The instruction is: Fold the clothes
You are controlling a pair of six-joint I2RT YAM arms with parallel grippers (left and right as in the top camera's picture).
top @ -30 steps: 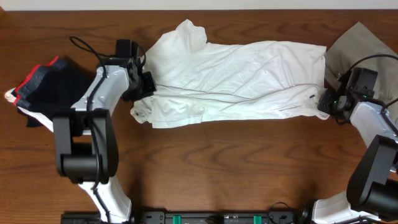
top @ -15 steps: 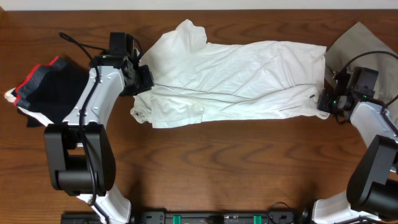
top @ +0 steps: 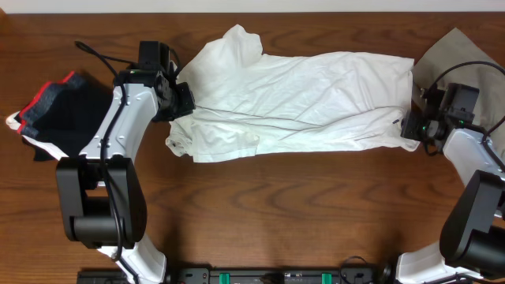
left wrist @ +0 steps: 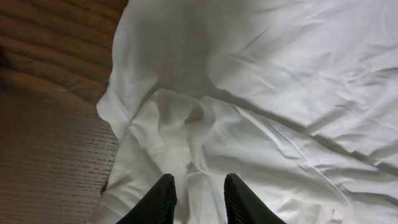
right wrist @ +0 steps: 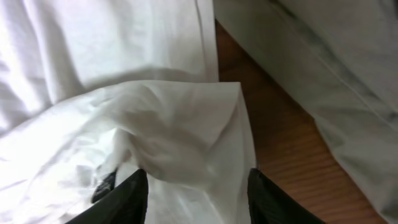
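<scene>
The white T-shirt [top: 300, 99] is lying spread across the wooden counter [top: 276, 213], its long axis running side to side between the two arms; the coming move is turning on this, since each claw is sitting at one short end of the shirt. The left claw [left wrist: 200, 190] is hovering over the shirt's left end, where a sleeve is bunching into soft rolled folds; its black fingers are standing only narrowly apart with white cloth showing between them, and I cannot tell whether they are pinching it or merely resting above it. The right claw [right wrist: 198, 186] is at the shirt's right end, over the hem corner nearer the robot; its fingers are standing wide apart with the squared corner lying loose between them, so it is gripping nothing. Each arm is about equally near its own end, so a fold would probably be carrying one end along the long axis toward the other. The fabric is looking thin, matte and creased, likely to sag and slide. Just beside the shirt's right end a grey-khaki garment [top: 454, 59] is lying flat, a strip of counter showing between; off its left end a black red-edged pile [top: 59, 106] is sitting apart.
</scene>
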